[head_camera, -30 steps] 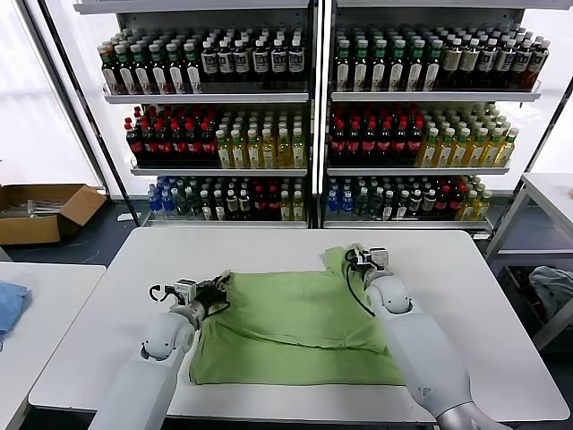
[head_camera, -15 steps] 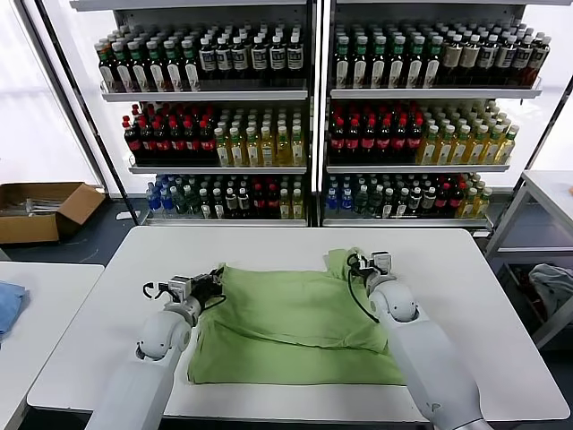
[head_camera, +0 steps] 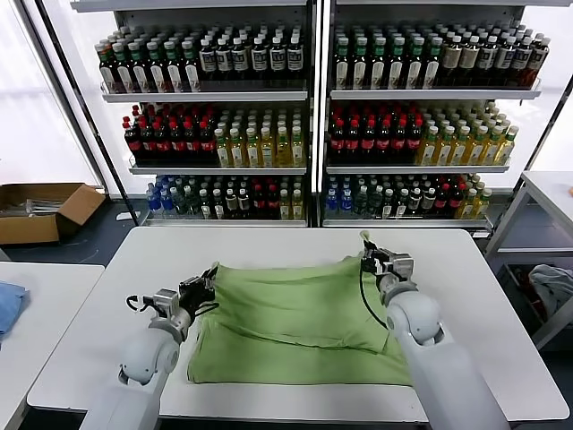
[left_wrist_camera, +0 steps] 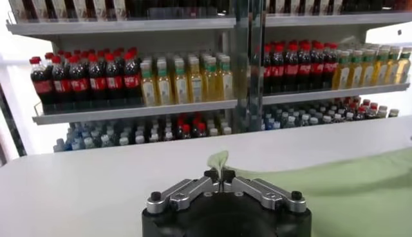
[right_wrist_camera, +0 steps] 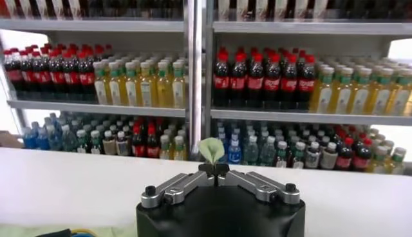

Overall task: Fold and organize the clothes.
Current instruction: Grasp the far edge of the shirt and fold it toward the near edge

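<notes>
A light green shirt (head_camera: 295,322) lies on the white table (head_camera: 269,246), its far part folded toward me over the near part. My left gripper (head_camera: 208,282) is shut on the shirt's left far corner, a pinch of green cloth (left_wrist_camera: 216,159) showing between its fingers. My right gripper (head_camera: 369,253) is shut on the right far corner, a tuft of green cloth (right_wrist_camera: 211,149) sticking up from its fingers. Both hold the folded edge well above the table. Collar, buttons and print are hidden.
Shelves of bottles (head_camera: 313,116) stand behind the table. A cardboard box (head_camera: 40,210) sits on the floor at far left. A second table with a blue cloth (head_camera: 7,305) is at left, another table (head_camera: 551,193) at right.
Both grippers have risen with the shirt's far corners, and the right one has risen further. The folded layer now hangs stretched between them.
</notes>
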`<state>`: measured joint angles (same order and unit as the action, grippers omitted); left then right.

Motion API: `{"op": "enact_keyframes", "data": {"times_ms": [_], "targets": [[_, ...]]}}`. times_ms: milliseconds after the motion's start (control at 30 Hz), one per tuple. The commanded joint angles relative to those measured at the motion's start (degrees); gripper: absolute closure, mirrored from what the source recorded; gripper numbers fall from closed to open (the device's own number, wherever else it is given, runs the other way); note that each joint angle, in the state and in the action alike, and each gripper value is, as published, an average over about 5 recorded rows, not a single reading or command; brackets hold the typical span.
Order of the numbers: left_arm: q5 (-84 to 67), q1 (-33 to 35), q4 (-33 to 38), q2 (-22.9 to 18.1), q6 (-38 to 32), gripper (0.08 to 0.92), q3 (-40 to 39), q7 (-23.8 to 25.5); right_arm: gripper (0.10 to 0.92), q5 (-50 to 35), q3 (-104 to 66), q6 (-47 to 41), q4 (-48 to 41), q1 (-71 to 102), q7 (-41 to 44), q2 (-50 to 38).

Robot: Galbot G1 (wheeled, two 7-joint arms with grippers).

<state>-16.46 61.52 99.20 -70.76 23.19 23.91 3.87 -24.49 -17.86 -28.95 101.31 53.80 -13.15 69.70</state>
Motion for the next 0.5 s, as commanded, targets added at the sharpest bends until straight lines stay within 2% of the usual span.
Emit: {"op": "enact_keyframes", "data": {"times_ms": [33, 333, 500], "targets": [[1.9, 10.8, 8.0, -0.9, -1.3, 0.911, 2.4, 0.3, 0.920, -0.8, -8.9, -0.2, 14.8, 17.8, -3.2, -1.2], [4.3, 16.4, 9.2, -1.6, -3.0, 0.911, 2.7, 0.7, 0.920, 2.8, -10.3, 0.6, 17.8, 28.7, -4.4, 0.7], [5.6, 17.2, 8.9, -1.9, -3.3, 0.911, 2.8, 1.1, 0.920, 4.6, -9.5, 0.9, 18.2, 31.0, -5.4, 1.5]]}}
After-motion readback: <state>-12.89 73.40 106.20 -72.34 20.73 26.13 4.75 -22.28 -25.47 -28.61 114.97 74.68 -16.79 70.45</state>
